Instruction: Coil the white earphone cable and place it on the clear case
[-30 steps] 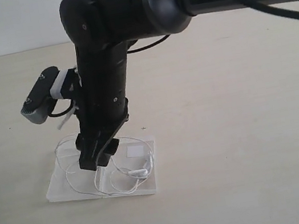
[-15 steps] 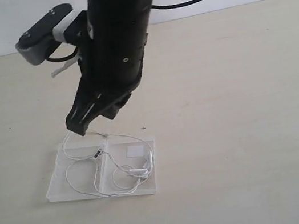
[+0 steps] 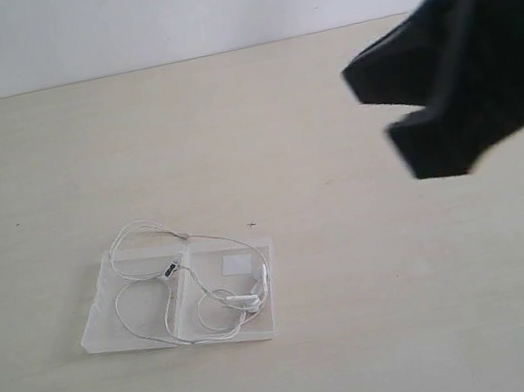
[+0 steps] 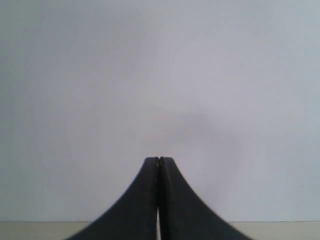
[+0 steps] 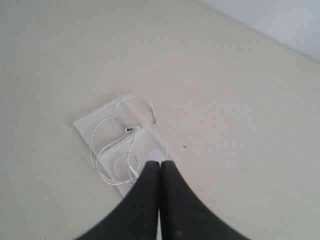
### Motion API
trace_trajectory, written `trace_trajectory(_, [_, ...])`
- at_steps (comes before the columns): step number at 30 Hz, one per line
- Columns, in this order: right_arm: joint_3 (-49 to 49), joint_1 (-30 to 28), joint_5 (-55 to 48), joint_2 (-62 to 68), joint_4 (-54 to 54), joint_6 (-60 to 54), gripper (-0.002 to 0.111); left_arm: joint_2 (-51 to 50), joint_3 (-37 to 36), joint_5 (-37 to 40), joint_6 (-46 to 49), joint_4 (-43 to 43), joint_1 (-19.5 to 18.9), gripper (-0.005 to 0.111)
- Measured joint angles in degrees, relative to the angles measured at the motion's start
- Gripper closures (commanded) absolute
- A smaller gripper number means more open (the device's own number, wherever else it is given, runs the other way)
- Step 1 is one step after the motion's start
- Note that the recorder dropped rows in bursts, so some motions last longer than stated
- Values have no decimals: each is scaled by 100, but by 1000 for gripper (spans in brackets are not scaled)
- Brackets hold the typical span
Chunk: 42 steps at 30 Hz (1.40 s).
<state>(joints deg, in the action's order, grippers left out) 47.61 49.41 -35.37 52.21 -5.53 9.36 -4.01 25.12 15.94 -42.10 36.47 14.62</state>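
Away from the clear case [image 3: 101, 328], right pincer [image 5: 160, 164] has withdrawn.

The right arm [image 3: 468, 68], at the exterior view's right edge, is a blurred matte-black angular mass with a small white patch on top. In the wrist views the left fingers [image 4: 142, 205] and right fingers [image 5: 142, 200] are smooth and black, broad-based and curving to narrow tips.

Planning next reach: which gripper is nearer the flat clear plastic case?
Likely right. The right gripper hangs above-right of the clear case; the left gripper faces only wall.
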Motion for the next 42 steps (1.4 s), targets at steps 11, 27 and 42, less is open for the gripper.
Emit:
trace_trajectory(11, [-1314, 0, 510, -2286, -191, -86, 108, 379, -133, 1479, 1021, -1872, 0, 107])
trace_trajectory(27, [-1838, 0, 1205, -2668, -547, -122, 108, 379, -660, 811, 2171, -2897, 0, 107])
trace_trajectory(42, [-1838, 0, 1218, -2668, -450, -130, 108, 379, -660, 807, 2180, -2897, 0, 107])
